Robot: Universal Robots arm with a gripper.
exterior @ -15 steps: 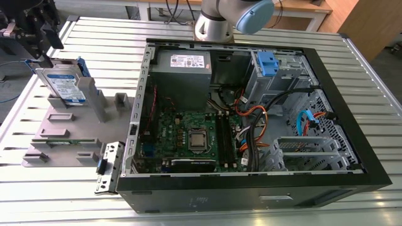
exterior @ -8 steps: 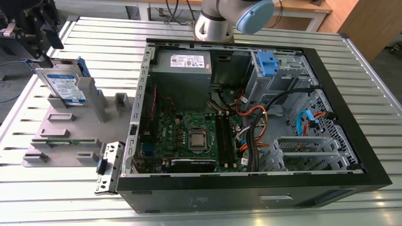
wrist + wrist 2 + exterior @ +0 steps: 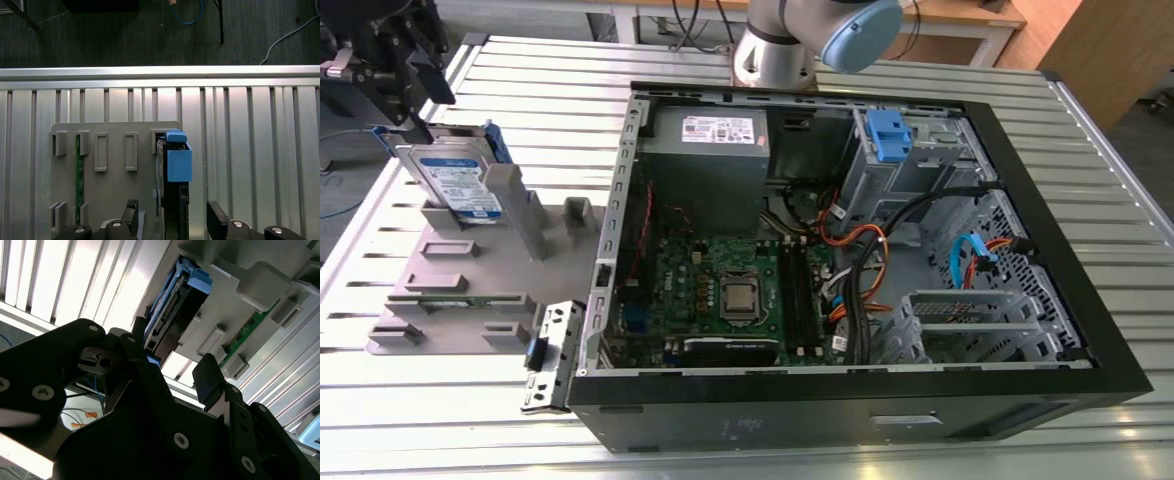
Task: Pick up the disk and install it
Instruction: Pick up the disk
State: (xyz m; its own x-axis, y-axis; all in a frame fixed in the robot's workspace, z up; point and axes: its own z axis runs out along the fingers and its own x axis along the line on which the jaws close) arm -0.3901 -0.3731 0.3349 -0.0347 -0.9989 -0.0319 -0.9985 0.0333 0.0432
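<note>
Disk [image 3: 454, 185] stands on edge in grey fixture [image 3: 467, 300] (likely slotted upright so its flanks stay free for grasping), end effector [image 3: 172, 205] just above the fixture, spread wide, empty.

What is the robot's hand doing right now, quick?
Hand: open, holding nothing; its fingers are spread wider than the disk, which stands in the grey holder.

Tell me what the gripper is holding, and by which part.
Nothing is held. The open gripper straddles the standing disk, its fingers not touching it.
</note>
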